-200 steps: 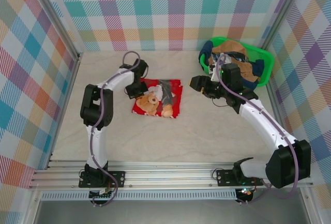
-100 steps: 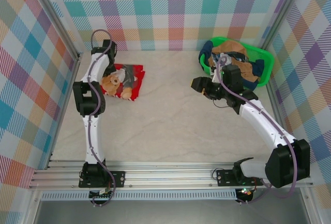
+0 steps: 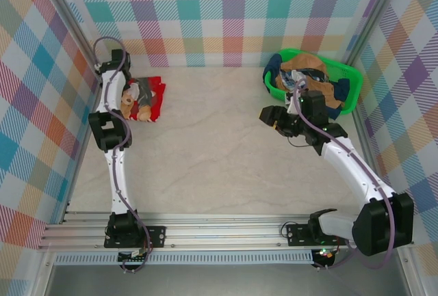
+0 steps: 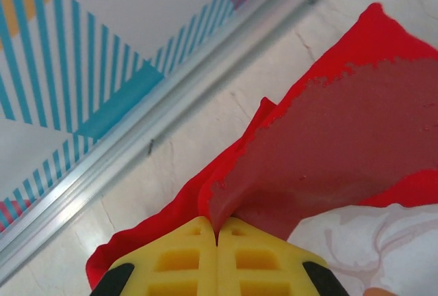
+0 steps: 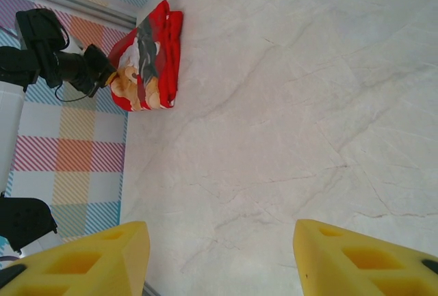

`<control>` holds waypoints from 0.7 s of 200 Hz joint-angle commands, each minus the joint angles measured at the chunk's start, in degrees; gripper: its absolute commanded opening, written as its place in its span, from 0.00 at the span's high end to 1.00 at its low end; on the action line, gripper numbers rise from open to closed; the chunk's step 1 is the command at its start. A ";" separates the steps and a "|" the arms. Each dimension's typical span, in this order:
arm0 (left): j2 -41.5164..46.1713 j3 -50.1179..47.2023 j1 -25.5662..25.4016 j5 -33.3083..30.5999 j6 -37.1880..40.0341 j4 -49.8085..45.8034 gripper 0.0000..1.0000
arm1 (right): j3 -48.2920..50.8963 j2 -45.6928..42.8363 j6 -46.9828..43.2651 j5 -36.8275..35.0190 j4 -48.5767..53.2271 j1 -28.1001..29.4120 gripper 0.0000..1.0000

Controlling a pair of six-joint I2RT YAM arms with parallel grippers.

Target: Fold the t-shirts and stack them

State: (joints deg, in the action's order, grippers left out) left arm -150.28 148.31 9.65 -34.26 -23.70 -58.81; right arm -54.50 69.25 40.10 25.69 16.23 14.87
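You see the folded red t-shirt (image 3: 145, 98) lying in the far left corner of the table (image 3: 219, 166), close beside the wall rail (image 4: 171, 111). Your left gripper (image 4: 217, 231) pinches the shirt's edge, fingers pressed together. Your right gripper (image 5: 219, 233) hangs spread over bare table, near the green basket (image 3: 342, 68) holding the other shirts (image 3: 311, 77).

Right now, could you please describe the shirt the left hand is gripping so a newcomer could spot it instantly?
Start at the far left corner of the table, beside the checked wall. There lies a folded red t-shirt, its edge pinched by the left hand; unlike the clothes in the green basket, it shows a teddy-bear print.
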 commanded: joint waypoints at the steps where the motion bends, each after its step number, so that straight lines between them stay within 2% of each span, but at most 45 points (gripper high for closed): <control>1: -0.69 2.48 1.20 0.86 -3.12 2.07 1.00 | 0.84 -0.96 0.67 0.35 1.19 -0.46 0.42; 9: -0.99 2.45 1.47 3.24 -2.79 2.91 1.00 | 0.71 -0.83 0.75 0.56 1.19 -0.45 0.42; 16: -1.23 2.59 1.49 5.27 -2.10 4.06 0.92 | 0.50 -0.58 0.76 0.77 1.18 -0.46 0.42; 34: -1.03 2.67 0.89 8.96 -0.40 6.54 0.56 | -0.11 0.16 0.74 1.59 1.20 -0.46 0.42; 48: 0.37 2.94 -0.19 7.76 0.24 6.52 0.38 | -1.05 0.69 0.19 1.11 2.57 -0.44 0.41; 76: 7.58 2.75 -2.52 5.27 -4.62 1.91 0.33 | -2.49 -0.74 -1.96 -3.86 3.01 -0.46 0.39; 91: 14.15 -0.38 -3.83 7.05 -6.66 0.46 0.31 | -2.46 -2.74 -2.74 -8.41 0.59 -0.46 0.34; 98: 18.55 -5.32 -4.50 8.71 -6.97 2.76 0.27 | -2.33 -3.64 -2.98 -10.79 -0.54 -0.46 0.29; 100: 20.18 -7.18 -4.69 9.42 -6.77 3.90 0.10 | -2.25 -3.96 -3.11 -11.24 -1.12 -0.50 0.28; 101: 21.03 -8.22 -4.75 9.71 -6.65 4.55 0.05 | -2.17 -4.09 -3.15 -11.57 -1.12 -0.44 0.27; 104: 23.41 -11.42 -4.99 10.55 -6.47 6.61 0.00 | -2.03 -4.47 -3.31 -12.37 -1.77 -0.46 0.24; 121: 38.16 -32.10 -5.36 16.53 -8.46 20.03 0.00 | -2.14 -6.03 -4.77 -15.62 -3.82 -0.46 0.11; 127: 42.02 -37.16 -5.35 16.86 -9.82 21.30 0.00 | -2.61 -6.37 -5.35 -16.40 -3.90 -0.46 0.07; 132: 44.39 -39.73 -5.35 17.26 -11.08 21.40 0.00 | -3.06 -6.64 -5.83 -17.08 -3.57 -0.44 0.00; 140: 48.40 -43.33 -5.37 18.55 -11.54 21.45 0.00 | -3.94 -7.08 -6.25 -18.36 -2.70 -0.46 0.00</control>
State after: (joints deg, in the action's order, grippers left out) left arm -116.20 115.02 3.81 -20.82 -30.74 -45.67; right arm -54.96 64.25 36.62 13.56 15.90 14.63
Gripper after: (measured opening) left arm 0.997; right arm 0.978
